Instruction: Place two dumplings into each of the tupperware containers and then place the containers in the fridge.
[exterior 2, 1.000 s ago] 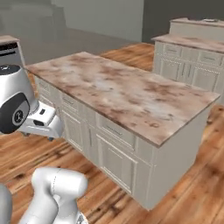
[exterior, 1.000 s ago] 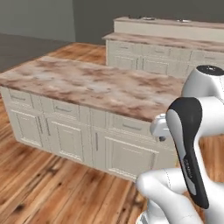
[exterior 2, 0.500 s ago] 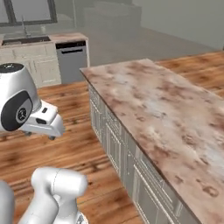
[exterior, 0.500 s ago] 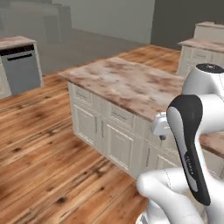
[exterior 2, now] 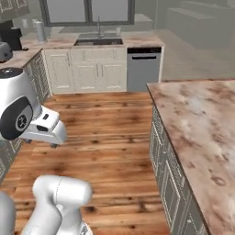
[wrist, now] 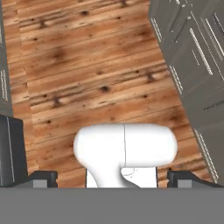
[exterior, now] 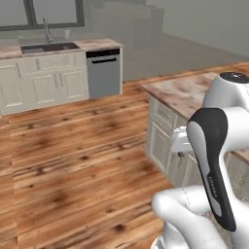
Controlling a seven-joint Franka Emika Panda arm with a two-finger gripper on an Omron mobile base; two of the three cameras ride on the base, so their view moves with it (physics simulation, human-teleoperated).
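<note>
The whole scene has swung in both base views, which means the base has turned rather than the furniture moving. In the left base view the marble-topped island bench [exterior: 187,92], which a second ago spanned the middle of the frame, now sits only at the right edge behind the arm. A far wall with a sink [exterior: 47,47], white cabinets [exterior: 46,85] and a grey dishwasher [exterior: 103,73] has come into the upper left. In the right base view the island bench [exterior 2: 202,133] has slid to the right side, and the dishwasher [exterior 2: 143,69] now stands at upper centre.
</note>
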